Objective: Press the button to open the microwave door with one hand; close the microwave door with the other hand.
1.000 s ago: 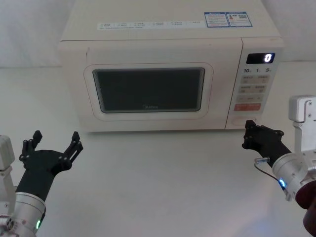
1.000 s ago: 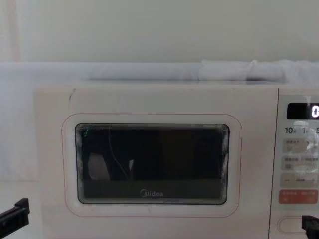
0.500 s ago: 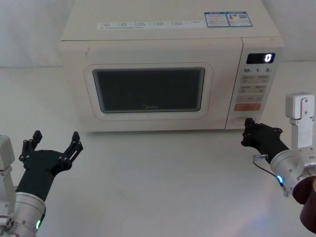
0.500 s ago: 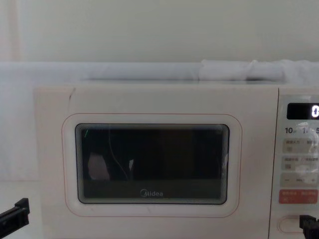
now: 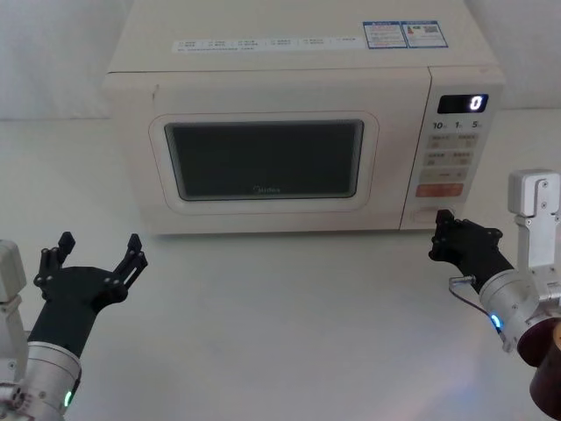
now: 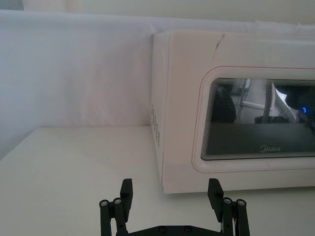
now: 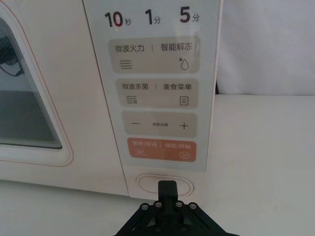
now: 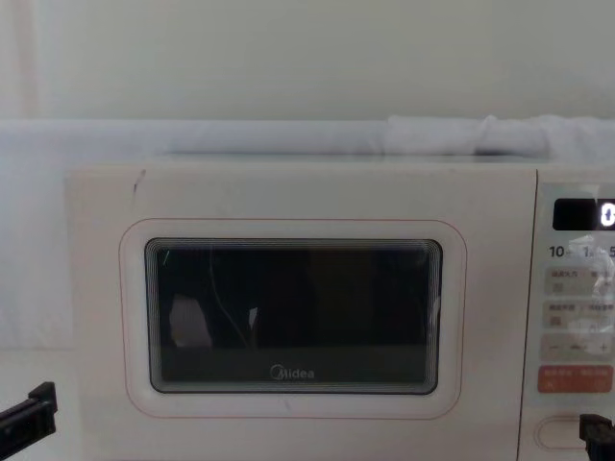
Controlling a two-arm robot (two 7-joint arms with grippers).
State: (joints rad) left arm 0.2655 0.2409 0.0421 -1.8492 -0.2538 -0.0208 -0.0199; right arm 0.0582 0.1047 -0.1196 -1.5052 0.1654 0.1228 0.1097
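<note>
The cream-white microwave door (image 5: 263, 162) with its dark window is closed flush with the oven front. It also appears as the microwave door (image 8: 293, 322) and as the microwave door (image 6: 256, 123) in the left wrist view. The pill-shaped button (image 7: 147, 183) sits lowest on the keypad, below the orange-red key. My right gripper (image 7: 167, 187) is shut, its black tip right in front of the button (image 5: 427, 214); I cannot tell if they touch. My left gripper (image 5: 96, 254) hovers open over the table, in front of the door's left side and well short of it.
The microwave stands on a white table (image 5: 280, 333) against a white draped backdrop. The display (image 5: 463, 103) reads 0. Open tabletop lies between my two arms. A white block on my right arm (image 5: 536, 206) rises beside the keypad panel.
Almost nothing. My right wrist has shifted slightly while its tip stays at the button. The door stays closed and the left arm has not moved.
</note>
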